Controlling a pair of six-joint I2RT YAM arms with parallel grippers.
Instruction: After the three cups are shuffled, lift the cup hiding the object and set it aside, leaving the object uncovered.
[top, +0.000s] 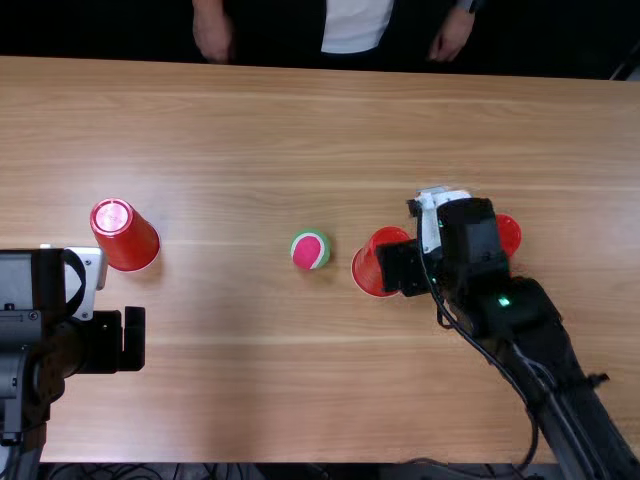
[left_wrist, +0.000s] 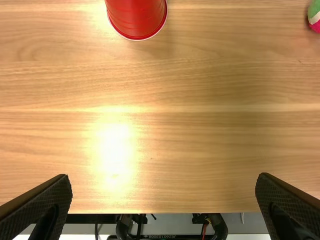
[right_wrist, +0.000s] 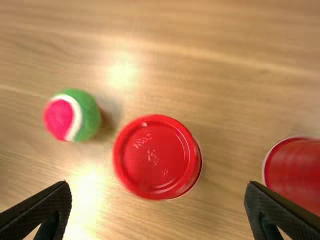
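Observation:
A pink and green ball (top: 310, 250) lies uncovered on the table's middle. Just right of it a red cup (top: 368, 264) stands upside down, and my right gripper (top: 402, 268) hangs over its right side. In the right wrist view that cup's base (right_wrist: 157, 156) sits ahead of my open right gripper (right_wrist: 156, 197), with the ball (right_wrist: 71, 115) beside it. A second red cup (top: 508, 235) stands past the right arm. The third red cup (top: 125, 235) is upside down at the left. My left gripper (top: 132, 340) stays open near the front edge, well short of that cup (left_wrist: 136, 17).
The wooden table (top: 320, 130) stretches bare towards the far side, where a person stands with hands (top: 212, 40) off the table. Its near edge (left_wrist: 160, 212) runs just under my left gripper.

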